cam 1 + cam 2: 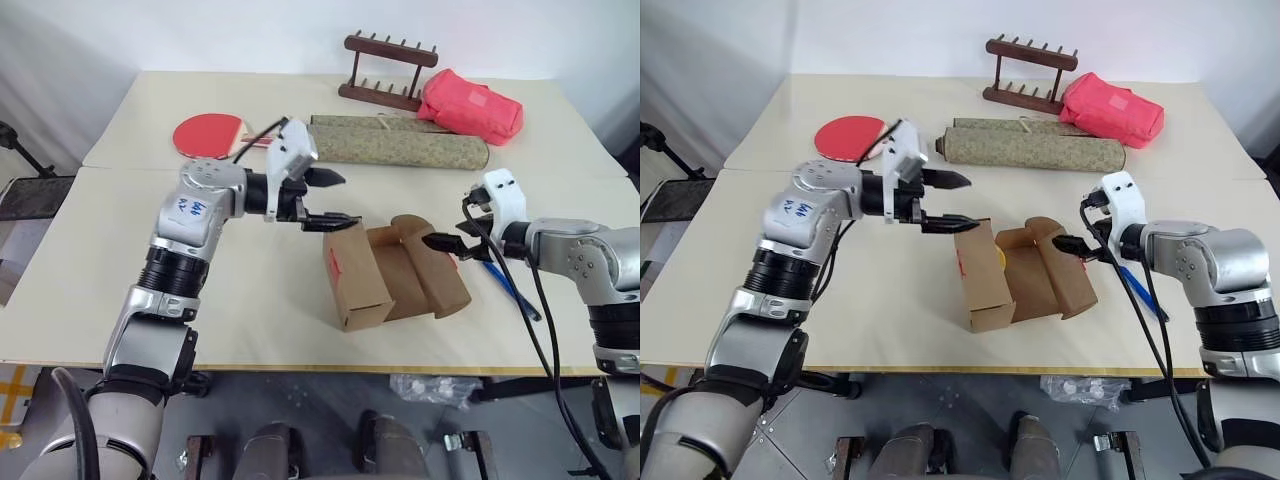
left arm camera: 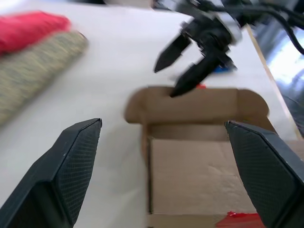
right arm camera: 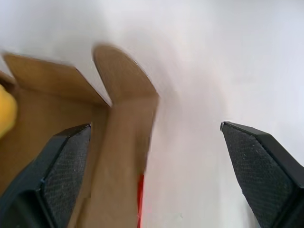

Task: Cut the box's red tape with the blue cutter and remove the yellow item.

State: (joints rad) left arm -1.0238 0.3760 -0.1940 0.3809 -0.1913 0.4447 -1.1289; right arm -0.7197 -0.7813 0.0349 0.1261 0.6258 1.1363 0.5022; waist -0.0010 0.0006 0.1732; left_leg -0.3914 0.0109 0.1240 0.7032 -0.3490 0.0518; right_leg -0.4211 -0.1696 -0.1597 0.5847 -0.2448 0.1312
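The box (image 1: 1015, 275) sits mid-table with its lid thrown open, flaps spread toward the robot's right, and the front panel standing up at the left end. A strip of red tape (image 1: 961, 262) shows on that upright panel (another red scrap shows at the box edge in the left wrist view). Inside, just a sliver of the yellow item (image 1: 1003, 258) peeks out behind the raised panel; it's in the box, at the left end.

Left gripper (image 1: 952, 200) hangs above the table just left of the box, pointing toward the robot's right, fingers spread wide, nothing between them. Right gripper (image 1: 1072, 245) is at the box's right flap, fingers apart and empty too. Whether it actually touches the cardboard can't be told. In the left wrist view the right gripper shows across the box, hovering over the far flap.

The blue cutter (image 1: 510, 287) lies flat on the table just right of the box, under the right forearm, partly hidden by cable.

Further back: a red paddle (image 1: 850, 135), a rolled speckled mat (image 1: 1035, 148), a pink-red pouch (image 1: 1112, 110) and a dark wooden rack (image 1: 1025, 70), all well apart from the box.
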